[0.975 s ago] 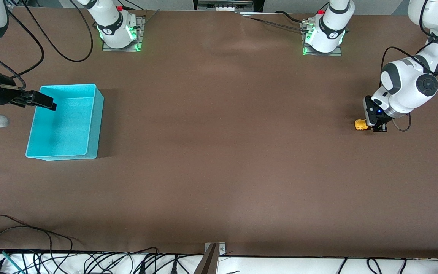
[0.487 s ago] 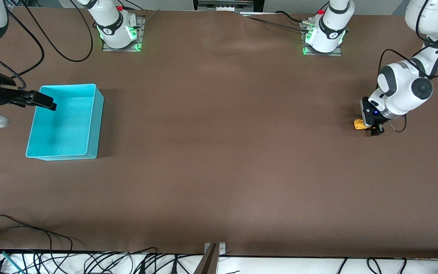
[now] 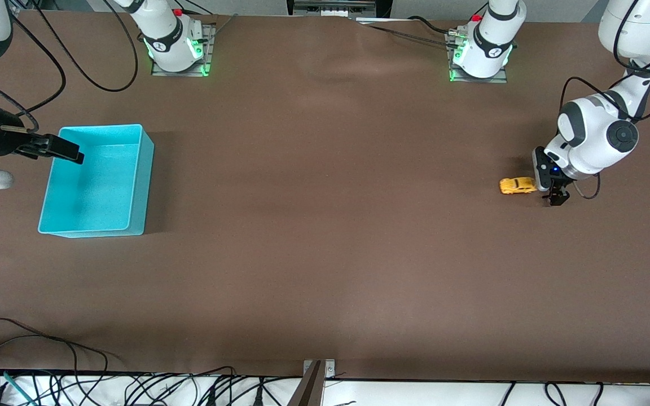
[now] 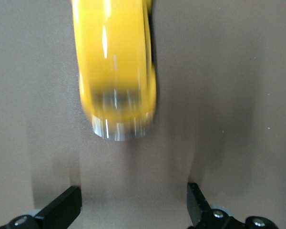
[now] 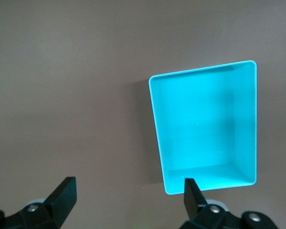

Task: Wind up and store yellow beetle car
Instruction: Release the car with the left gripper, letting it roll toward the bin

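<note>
One yellow beetle car (image 3: 517,185) loose on the counter (image 3: 325,254) just beside the left end effector (image 3: 554,195), fingers wide, car blurred and cut off in the left wrist view, right end effector (image 3: 62,150) wide over the turquoise bin (image 3: 139,186).

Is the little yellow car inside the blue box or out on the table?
Out. The yellow car sits on the brown table by the left claw, and the blue box holds nothing.

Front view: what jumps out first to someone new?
The tiny yellow beetle car sits on the brown table at the left arm's end, just clear of the open left gripper. At the right arm's end stands the empty turquoise plastic bin, with the open right gripper over its edge, waiting.
</note>
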